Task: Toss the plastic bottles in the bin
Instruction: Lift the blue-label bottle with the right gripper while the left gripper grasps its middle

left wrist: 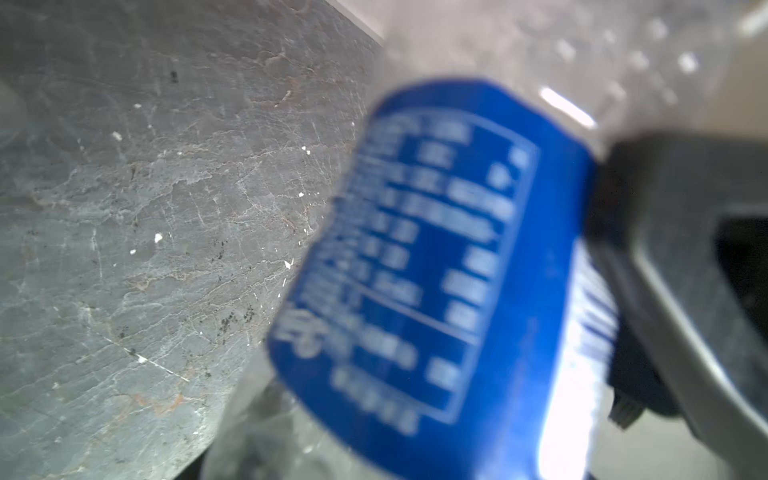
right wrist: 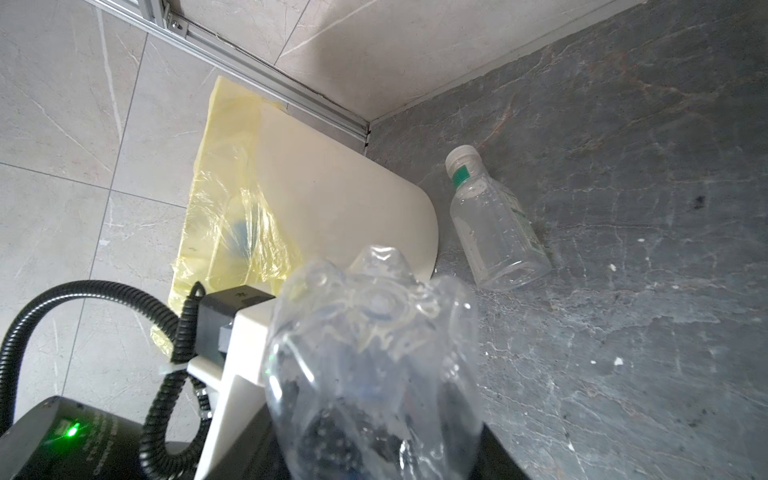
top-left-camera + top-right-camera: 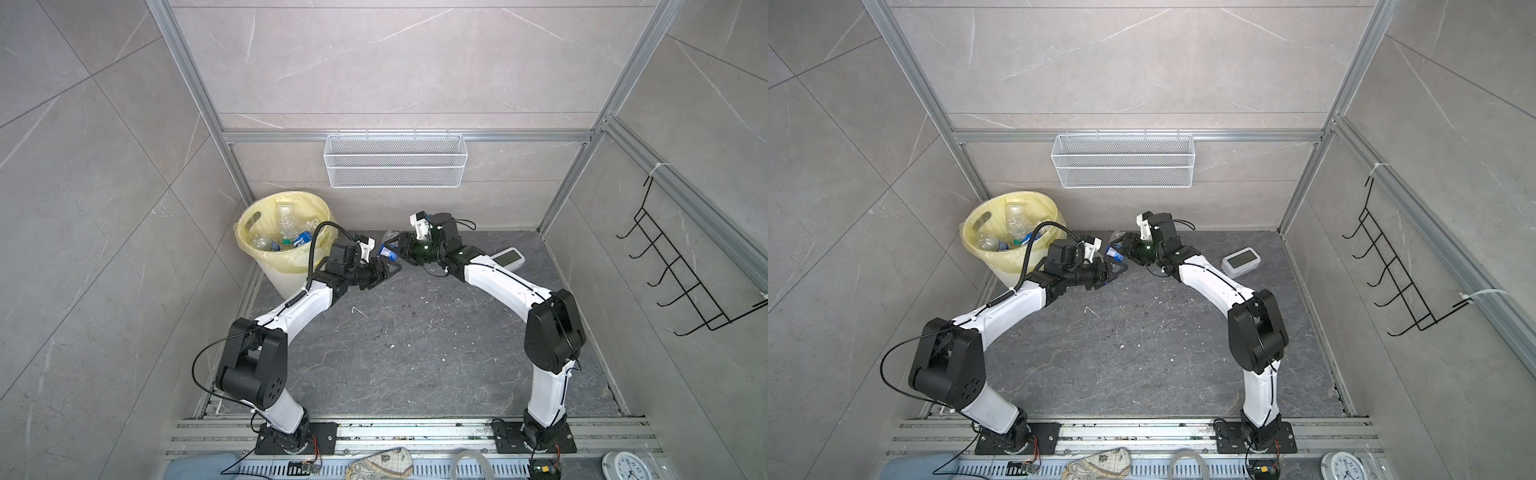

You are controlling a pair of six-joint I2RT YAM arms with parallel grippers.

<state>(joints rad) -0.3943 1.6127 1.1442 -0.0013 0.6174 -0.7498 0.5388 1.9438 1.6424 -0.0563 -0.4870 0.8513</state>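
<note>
— Starting with both top views: how much room was there?
— The dark floor (image 3: 415, 353) lay bare from the two arms' bases up to their wrists. Metal rails edged its sides and the tiled wall closed the back. One bin (image 3: 284, 282) stood in the far left corner, against the rail. One digital clock (image 3: 509, 257) lay near the right edge, and one wire basket (image 3: 395, 160) hung on the back wall.
— And the claws?
— The left gripper (image 3: 390, 269) and right gripper (image 3: 398, 249) met just right of the bin, with one blue-labelled bottle (image 3: 387, 250) between them. The heap of bottles (image 3: 291, 239) inside the bin showed at least four, too tangled for an exact count.
— The left wrist view?
— The blue-labelled bottle (image 1: 436, 270) filled it, blurred, with one dark finger (image 1: 665, 187) against its side. Whether the left claw was clamped I could not tell.
— The right wrist view?
— The right claw was clamped on that bottle (image 2: 374, 353), its base pointing toward the bin's wall (image 2: 332, 199). One green-banded bottle (image 2: 494, 224) lay on its side on the floor, just beside the bin, with open floor beyond it.
</note>
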